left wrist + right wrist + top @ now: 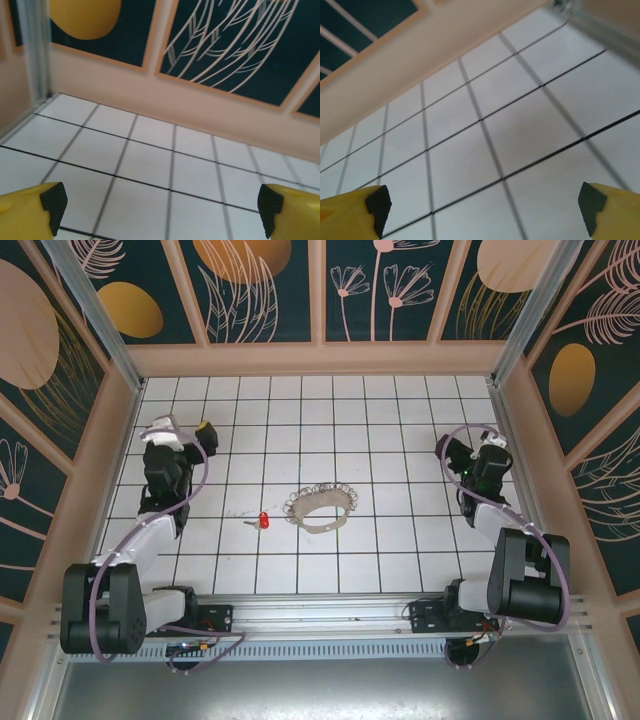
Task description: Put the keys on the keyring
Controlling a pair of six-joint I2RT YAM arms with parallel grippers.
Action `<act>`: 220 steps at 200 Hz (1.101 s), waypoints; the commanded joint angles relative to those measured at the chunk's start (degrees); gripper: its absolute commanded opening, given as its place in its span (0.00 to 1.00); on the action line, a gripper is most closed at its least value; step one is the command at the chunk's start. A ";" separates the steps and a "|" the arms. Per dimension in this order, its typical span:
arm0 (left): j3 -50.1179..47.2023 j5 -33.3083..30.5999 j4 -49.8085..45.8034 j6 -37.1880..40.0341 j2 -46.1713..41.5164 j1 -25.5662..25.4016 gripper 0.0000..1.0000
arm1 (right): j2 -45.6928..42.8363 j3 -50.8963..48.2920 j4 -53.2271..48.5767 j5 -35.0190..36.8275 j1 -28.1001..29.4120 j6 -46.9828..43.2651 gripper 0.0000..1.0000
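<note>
A tiny key (263, 520) with a red head lies on the white tiled floor, its short silver blade pointing left. Just to its right lies the keyring (320, 508), a pale-tan floppy hoop fringed with small silvery loops. My left gripper (182, 432) is raised at the far left, well back from the key. It is open and empty, its yellow fingers (30, 212) spread wide over bare tiles. At the far right my right gripper (470, 448) hangs, open too. Between its fingers (350, 212) there are just tiles.
Peach walls with dark floral panels (265, 285) enclose the floor on three sides, with metal posts in the back corners (35, 50). The left wrist faces the back-left corner, the right wrist the back-right one. Both arm bases sit on the near rail (320, 615).
</note>
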 commanded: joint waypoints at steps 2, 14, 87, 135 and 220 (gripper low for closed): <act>2.29 5.92 -9.21 -8.46 -2.48 -1.78 0.99 | -1.46 -0.26 -5.56 -9.78 2.70 3.19 0.92; 2.28 6.63 -10.39 -9.31 -3.32 -4.01 0.98 | -1.41 -0.30 -7.98 -10.80 5.29 2.73 0.87; 5.38 7.56 -19.00 -7.50 -0.80 -19.91 0.93 | -5.72 -4.07 -17.24 -10.17 20.54 8.78 0.71; 13.78 4.30 -24.74 -3.46 7.56 -29.64 0.94 | -7.73 -7.16 -14.18 -11.19 25.62 16.42 0.66; 15.61 2.71 -21.45 -1.42 11.01 -34.45 0.99 | 3.63 -1.12 -13.10 -10.75 35.64 19.36 0.40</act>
